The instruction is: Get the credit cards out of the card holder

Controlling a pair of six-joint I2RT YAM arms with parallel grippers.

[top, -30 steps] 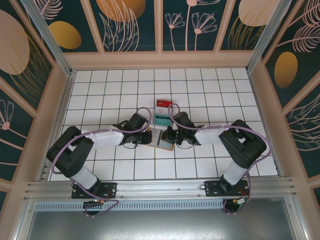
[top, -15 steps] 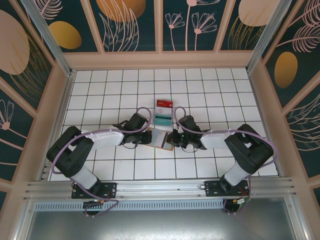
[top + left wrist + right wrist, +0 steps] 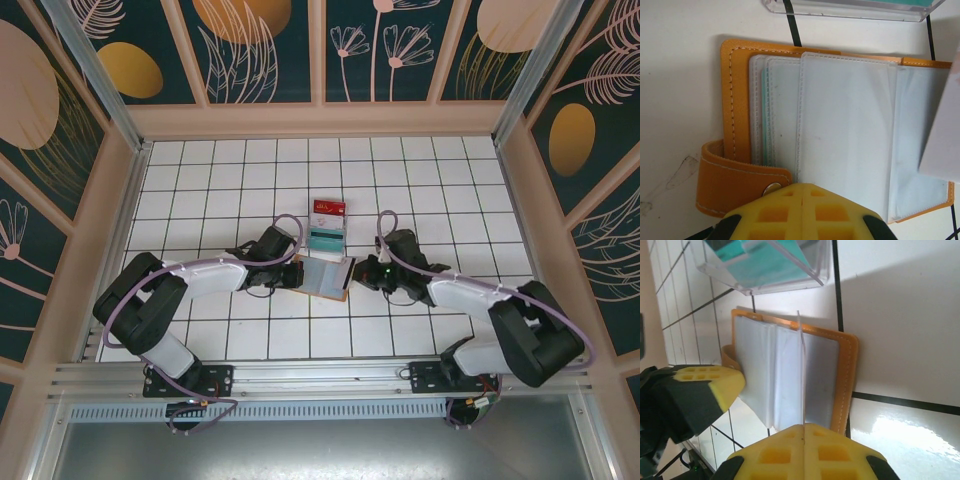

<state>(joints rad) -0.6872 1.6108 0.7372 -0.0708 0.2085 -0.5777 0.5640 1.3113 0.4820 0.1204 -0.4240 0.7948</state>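
Observation:
The orange card holder [image 3: 322, 279] lies open on the tiled floor, its pale clear sleeves facing up [image 3: 845, 130]. My left gripper [image 3: 297, 271] is shut, its yellow tips [image 3: 802, 188] pressing on the holder's edge beside the snap strap [image 3: 735, 182]. My right gripper [image 3: 352, 272] sits at the opposite edge [image 3: 804, 426], shut on a thin pale card with a black stripe that is being drawn out of the holder [image 3: 847, 375]. A red card [image 3: 328, 209] and a teal card [image 3: 325, 238] lie in a clear box just beyond the holder. A teal edge [image 3: 763, 115] shows inside one left sleeve.
The clear box [image 3: 770, 270] sits close behind the holder, almost touching its far edge. Both arms reach in low from the near side, their forearms flanking the holder. Patterned walls enclose the tiled floor on three sides.
The right arm has swung out to the right and its gripper has drawn back from over the holder to its right edge, pulling the pale card out. The left arm has stayed put.

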